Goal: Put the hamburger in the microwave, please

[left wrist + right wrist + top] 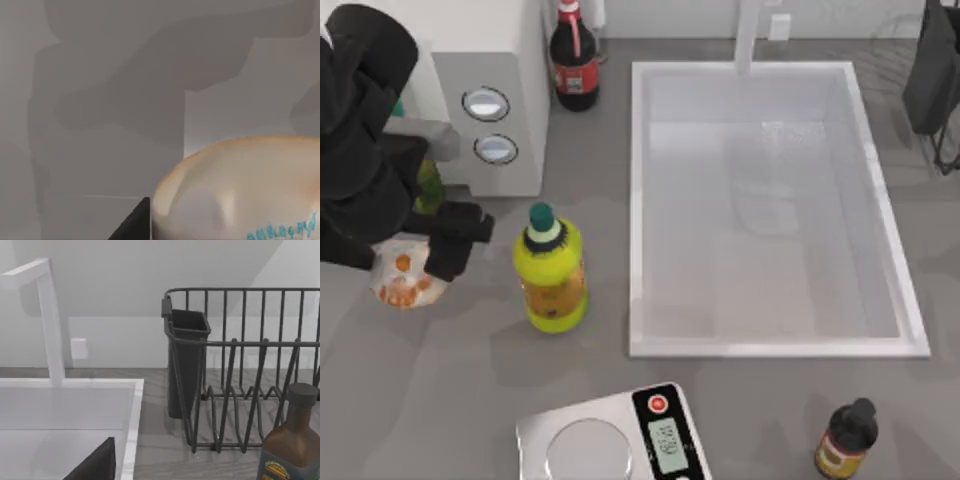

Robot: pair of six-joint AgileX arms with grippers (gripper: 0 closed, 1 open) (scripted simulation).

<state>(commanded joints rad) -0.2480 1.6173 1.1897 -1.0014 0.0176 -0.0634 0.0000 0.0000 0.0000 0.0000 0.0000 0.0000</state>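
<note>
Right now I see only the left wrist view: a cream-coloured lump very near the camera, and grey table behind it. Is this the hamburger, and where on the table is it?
Observer: Yes, it is the hamburger. In the top view it is at the table's left side, partly under the left gripper.
Operator: Where is the microwave from there?
Observer: The microwave stands behind the hamburger, at the top view's upper left, with its two dials visible.
Operator: Is anything close that I could hit?
Observer: A yellow bottle stands upright just right of the hamburger, apart from it. The wire rack is far off, at the upper right.
</note>
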